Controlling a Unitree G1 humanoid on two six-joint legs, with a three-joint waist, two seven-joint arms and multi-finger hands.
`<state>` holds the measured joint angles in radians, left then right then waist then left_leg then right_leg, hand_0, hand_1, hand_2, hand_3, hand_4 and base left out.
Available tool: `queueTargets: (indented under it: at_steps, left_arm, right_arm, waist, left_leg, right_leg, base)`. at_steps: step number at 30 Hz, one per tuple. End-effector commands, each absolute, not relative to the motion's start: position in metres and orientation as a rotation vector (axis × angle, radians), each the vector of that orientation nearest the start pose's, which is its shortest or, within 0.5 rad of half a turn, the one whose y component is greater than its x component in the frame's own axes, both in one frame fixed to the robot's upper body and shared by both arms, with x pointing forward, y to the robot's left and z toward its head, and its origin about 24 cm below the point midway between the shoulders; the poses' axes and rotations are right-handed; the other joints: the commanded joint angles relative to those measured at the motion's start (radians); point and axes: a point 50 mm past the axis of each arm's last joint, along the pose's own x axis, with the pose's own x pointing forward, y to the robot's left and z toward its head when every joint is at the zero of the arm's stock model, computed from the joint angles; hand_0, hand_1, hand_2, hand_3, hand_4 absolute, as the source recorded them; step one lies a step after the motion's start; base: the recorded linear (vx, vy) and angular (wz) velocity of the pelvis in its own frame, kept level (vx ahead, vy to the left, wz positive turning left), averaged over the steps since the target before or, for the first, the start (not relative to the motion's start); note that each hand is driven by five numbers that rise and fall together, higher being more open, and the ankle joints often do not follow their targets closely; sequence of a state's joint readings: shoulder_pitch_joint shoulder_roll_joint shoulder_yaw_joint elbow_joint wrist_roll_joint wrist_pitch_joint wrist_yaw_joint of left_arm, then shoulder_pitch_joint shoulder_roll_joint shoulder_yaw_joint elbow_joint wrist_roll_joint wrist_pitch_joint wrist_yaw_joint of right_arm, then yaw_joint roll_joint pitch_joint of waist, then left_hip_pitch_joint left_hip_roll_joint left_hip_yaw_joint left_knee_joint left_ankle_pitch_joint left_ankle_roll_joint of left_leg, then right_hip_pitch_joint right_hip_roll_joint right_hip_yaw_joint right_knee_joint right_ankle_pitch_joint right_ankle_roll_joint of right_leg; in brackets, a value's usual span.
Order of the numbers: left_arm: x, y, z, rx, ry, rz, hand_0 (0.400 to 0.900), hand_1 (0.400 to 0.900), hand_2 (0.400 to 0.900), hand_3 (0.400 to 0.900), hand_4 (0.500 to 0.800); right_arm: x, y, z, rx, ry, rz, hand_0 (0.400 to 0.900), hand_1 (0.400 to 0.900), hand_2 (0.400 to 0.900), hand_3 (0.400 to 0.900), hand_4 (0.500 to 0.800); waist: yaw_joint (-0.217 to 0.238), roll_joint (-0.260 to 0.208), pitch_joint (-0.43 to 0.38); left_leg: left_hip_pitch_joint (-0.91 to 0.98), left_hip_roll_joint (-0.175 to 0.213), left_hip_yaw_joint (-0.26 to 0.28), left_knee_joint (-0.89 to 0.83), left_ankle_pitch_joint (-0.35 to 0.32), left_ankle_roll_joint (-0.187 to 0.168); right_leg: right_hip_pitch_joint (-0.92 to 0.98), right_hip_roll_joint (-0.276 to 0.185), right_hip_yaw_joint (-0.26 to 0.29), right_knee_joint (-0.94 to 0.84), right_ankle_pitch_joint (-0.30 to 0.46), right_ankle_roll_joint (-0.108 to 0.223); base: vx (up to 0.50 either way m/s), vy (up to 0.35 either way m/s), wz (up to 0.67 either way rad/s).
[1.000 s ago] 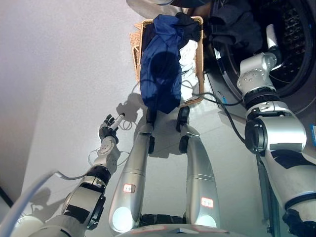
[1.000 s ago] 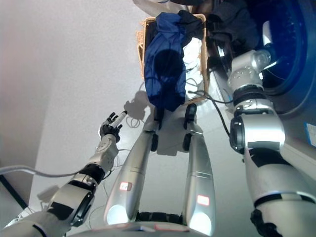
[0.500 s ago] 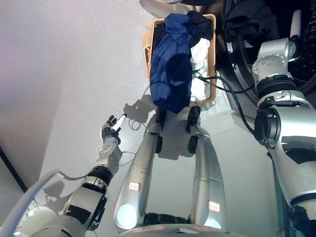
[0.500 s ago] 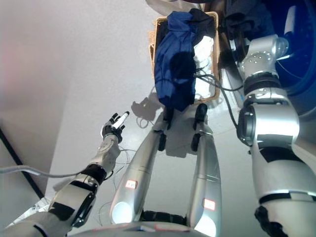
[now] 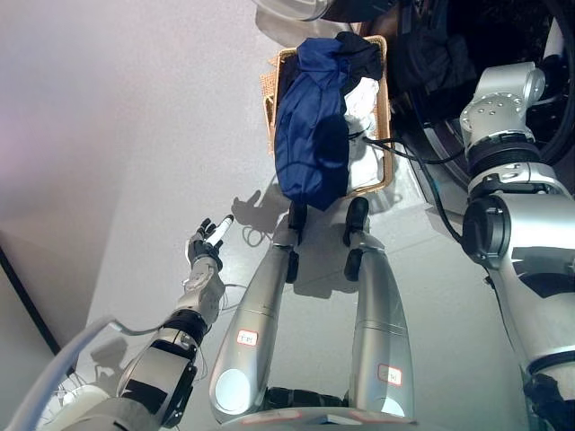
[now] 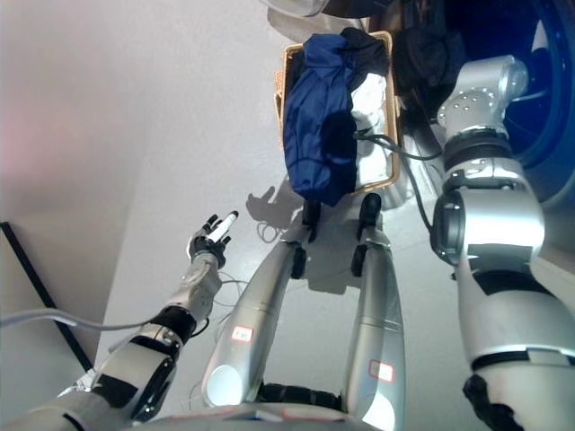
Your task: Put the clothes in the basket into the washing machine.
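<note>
A wicker basket (image 5: pixel 386 117) stands on the pale floor at the top centre, piled with clothes. A large blue garment (image 5: pixel 310 135) hangs over its near rim, with a white cloth (image 5: pixel 361 97) and a dark cloth (image 5: pixel 359 52) behind it. The washing machine's dark drum opening (image 5: pixel 503 27) fills the top right, and a dark garment (image 5: pixel 431 63) hangs at its mouth. My right arm (image 5: pixel 503 99) reaches up into that opening. My right hand (image 5: pixel 555 43) is at the view's edge, mostly hidden. My left hand (image 5: pixel 208 241) hovers low over the floor at the lower left, fingers straight, holding nothing.
A pale rounded object (image 5: pixel 287 7) shows at the top edge beside the basket. A dark strip (image 6: pixel 36 278) runs along the floor's left side. Bare grey floor (image 5: pixel 135 135) lies left of the basket.
The whole picture has shifted, so the camera has moved. My right arm now reaches a little further up into the drum opening. The left hand and the basket's clothes look unchanged.
</note>
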<state>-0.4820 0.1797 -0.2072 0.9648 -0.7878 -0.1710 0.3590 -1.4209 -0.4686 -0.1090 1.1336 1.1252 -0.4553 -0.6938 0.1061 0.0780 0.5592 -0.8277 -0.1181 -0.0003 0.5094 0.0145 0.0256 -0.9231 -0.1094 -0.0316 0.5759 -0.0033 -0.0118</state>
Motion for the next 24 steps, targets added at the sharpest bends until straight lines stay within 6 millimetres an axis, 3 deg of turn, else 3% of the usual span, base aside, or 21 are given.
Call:
queueTargets:
  at_steps: [1,5,9,11,16,19,24]
  left_arm:
    - [0.279,0.183,-0.065,-0.380,0.558,0.520,0.900,0.900,0.900,0.900,0.800]
    - [0.276,0.183,-0.069,-0.403,0.583,0.545,0.900,0.900,0.900,0.900,0.800]
    - [0.272,0.183,-0.073,-0.424,0.603,0.571,0.900,0.900,0.900,0.900,0.800]
    - [0.269,0.184,-0.076,-0.436,0.620,0.588,0.900,0.900,0.900,0.900,0.800]
    - [0.259,0.188,-0.084,-0.448,0.646,0.612,0.900,0.900,0.900,0.900,0.800]
    - [0.252,0.190,-0.090,-0.448,0.672,0.624,0.900,0.900,0.900,0.900,0.800]
    - [0.230,0.185,-0.109,-0.430,0.777,0.608,0.900,0.900,0.900,0.900,0.800]
  right_arm:
    - [0.391,-0.241,0.300,1.069,-0.594,-0.659,0.900,0.900,0.900,0.900,0.800]
    - [0.396,-0.204,0.273,1.048,-0.551,-0.561,0.900,0.900,0.900,0.900,0.800]
    - [0.389,-0.176,0.252,1.030,-0.545,-0.488,0.900,0.900,0.900,0.900,0.800]
    - [0.382,-0.159,0.231,1.040,-0.520,-0.432,0.900,0.900,0.900,0.900,0.800]
    - [0.368,-0.141,0.200,0.932,-0.489,-0.311,0.900,0.900,0.900,0.900,0.800]
    - [0.363,-0.141,0.183,0.871,-0.457,-0.303,0.900,0.900,0.900,0.900,0.800]
    - [0.347,-0.142,0.099,0.749,-0.201,-0.330,0.900,0.900,0.900,0.900,0.800]
  waist:
    - [-0.011,0.052,-0.128]
    - [-0.032,0.042,-0.120]
    - [-0.054,0.033,-0.113]
    - [-0.070,0.026,-0.105]
    - [-0.089,0.016,-0.093]
    - [-0.095,0.011,-0.090]
    - [-0.110,-0.012,-0.105]
  left_leg:
    - [-0.022,-0.001,-0.024,-0.044,-0.072,-0.029]
    - [-0.003,0.003,-0.020,-0.051,-0.073,-0.029]
    - [0.013,0.005,-0.018,-0.051,-0.077,-0.028]
    - [0.025,0.008,-0.015,-0.047,-0.082,-0.026]
    - [0.050,0.010,-0.012,-0.040,-0.091,-0.021]
    - [0.065,0.012,-0.009,-0.036,-0.097,-0.018]
    - [0.177,0.018,-0.007,-0.064,-0.111,-0.018]
  right_leg:
    - [-0.016,0.009,0.012,0.059,-0.116,0.071]
    - [0.003,0.018,0.018,0.048,-0.115,0.066]
    - [0.023,0.021,0.018,0.043,-0.117,0.062]
    - [0.037,0.023,0.020,0.040,-0.116,0.060]
    - [0.066,0.026,0.020,0.037,-0.116,0.058]
    - [0.085,0.027,0.022,0.034,-0.117,0.058]
    - [0.201,0.032,0.015,-0.009,-0.119,0.061]
  base:
    - [-0.02,0.004,-0.09]
    - [-0.01,0.006,-0.09]
    - [-0.01,0.005,-0.06]
    - [-0.01,0.011,-0.05]
    - [-0.02,0.015,-0.06]
    - [-0.01,0.022,-0.07]
    - [0.04,0.025,-0.08]
